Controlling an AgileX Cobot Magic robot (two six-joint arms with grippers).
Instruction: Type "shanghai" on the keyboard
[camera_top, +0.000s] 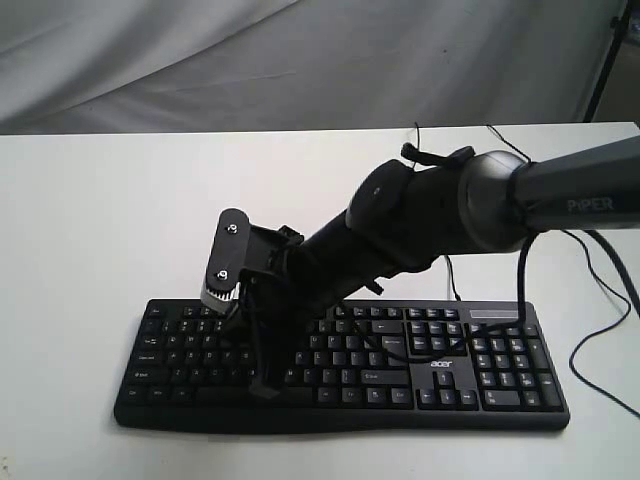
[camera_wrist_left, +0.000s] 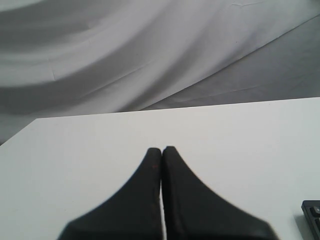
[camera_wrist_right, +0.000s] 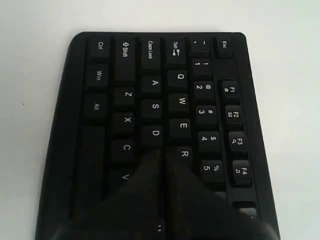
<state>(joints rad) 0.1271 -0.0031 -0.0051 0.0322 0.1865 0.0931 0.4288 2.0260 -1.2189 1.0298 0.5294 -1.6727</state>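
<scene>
The black keyboard (camera_top: 480, 375) with white legends and the acer logo lies along the front of the white table. My right arm reaches across it from the right. Its gripper (camera_top: 264, 388) points down at the left half of the keys. In the right wrist view this gripper (camera_wrist_right: 162, 151) is shut with nothing in it, tips low over the keyboard (camera_wrist_right: 155, 82) just past D, between C and R. Whether the tips touch a key I cannot tell. My left gripper (camera_wrist_left: 161, 149) is shut and empty over bare table, with a keyboard corner (camera_wrist_left: 313, 216) at the frame edge.
A thin black cable (camera_top: 598, 345) loops over the table to the right of the keyboard. The white table (camera_top: 120, 220) stretches behind and left of it. A grey cloth backdrop (camera_top: 300, 60) hangs at the back, and a dark stand leg (camera_top: 605, 60) is at far right.
</scene>
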